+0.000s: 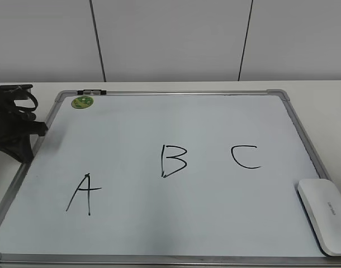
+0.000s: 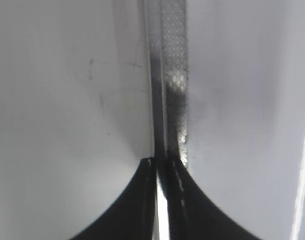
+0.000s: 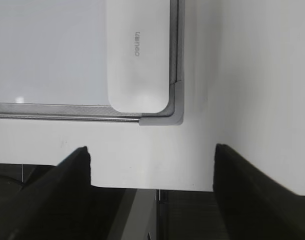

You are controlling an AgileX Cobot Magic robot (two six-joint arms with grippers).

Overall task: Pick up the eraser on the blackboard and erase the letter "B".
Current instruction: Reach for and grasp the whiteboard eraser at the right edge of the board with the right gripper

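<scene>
The blackboard (image 1: 176, 123) is a pale board with a silver frame lying flat on the table. The letter "B" (image 1: 173, 161) is drawn in black at its middle, between a black "A" (image 1: 84, 193) and a black "C" (image 1: 246, 157). The white eraser (image 1: 325, 214) lies at the board's near right corner; it also shows in the right wrist view (image 3: 137, 55). My right gripper (image 3: 151, 155) is open and empty, over the table edge just short of the eraser. My left gripper (image 2: 162, 162) is shut and empty over the board's left frame (image 2: 170, 75); it shows at the left edge of the exterior view (image 1: 17, 125).
A small green round magnet (image 1: 82, 101) sits at the board's far left corner, next to a black-and-silver clip (image 1: 91, 91) on the frame. The white table (image 1: 321, 95) surrounds the board. A pale wall stands behind.
</scene>
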